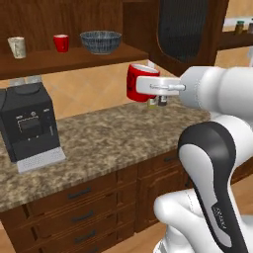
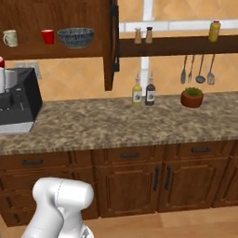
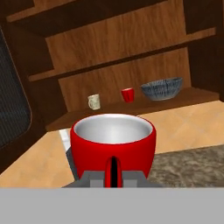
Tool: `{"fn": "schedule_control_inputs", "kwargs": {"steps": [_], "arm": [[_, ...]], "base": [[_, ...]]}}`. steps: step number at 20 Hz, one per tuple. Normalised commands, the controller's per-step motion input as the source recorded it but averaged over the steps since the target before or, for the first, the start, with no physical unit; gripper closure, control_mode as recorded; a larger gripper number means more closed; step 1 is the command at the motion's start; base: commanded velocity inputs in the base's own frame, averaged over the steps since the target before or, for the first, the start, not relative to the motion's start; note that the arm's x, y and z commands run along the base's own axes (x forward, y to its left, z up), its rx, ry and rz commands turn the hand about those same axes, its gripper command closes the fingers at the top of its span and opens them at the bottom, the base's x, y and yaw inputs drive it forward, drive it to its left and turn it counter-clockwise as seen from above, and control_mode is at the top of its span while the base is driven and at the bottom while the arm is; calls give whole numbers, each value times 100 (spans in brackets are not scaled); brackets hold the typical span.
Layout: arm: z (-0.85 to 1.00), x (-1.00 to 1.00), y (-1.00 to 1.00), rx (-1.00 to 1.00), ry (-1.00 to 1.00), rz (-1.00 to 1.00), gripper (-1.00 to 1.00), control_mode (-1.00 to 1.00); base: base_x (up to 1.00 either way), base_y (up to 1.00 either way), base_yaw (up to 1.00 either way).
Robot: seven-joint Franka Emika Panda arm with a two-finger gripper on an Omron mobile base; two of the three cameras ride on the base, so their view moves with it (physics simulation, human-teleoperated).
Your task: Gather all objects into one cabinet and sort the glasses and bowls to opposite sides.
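Tool [image 1: 148, 88] pinches a red cup [image 1: 138, 83] by its handle, held upright in the air above the table [image 1: 108, 138], in front of the open cabinet [image 3: 113, 57]. In the hand view the cup's white inside faces up, just beyond the finger tips.

Key relation: the cabinet's lower shelf [image 1: 74, 58] lies ahead of and above the held cup, up and to the left in the left base view. On that shelf, in a row: beige tumbler [image 1: 17, 47] at the far left, second red cup [image 1: 61, 43] beside it, grey bowl [image 1: 101, 41] at the right end. The free gap looks to be between tumbler and red cup, though its width is hard to judge from here.

Obstacles: the open cabinet door [image 1: 185, 29] hangs close on the right; a coffee machine [image 1: 27, 123] stands on the table below the shelf. Two bottles [image 2: 143, 93] stand further along the table, well apart from the path.
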Motion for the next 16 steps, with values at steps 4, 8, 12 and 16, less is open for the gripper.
{"fn": "schedule_control_inputs", "kwargs": {"steps": [4,8,12,16], "arm": [[0,0,0,0,0,0,100,100],[0,0,0,0,0,0,100,100],[0,0,0,0,0,0,100,100],[0,0,0,0,0,0,100,100]], "base": [[56,69,0],[53,57,0],[82,4,0],[56,1,0]]}}
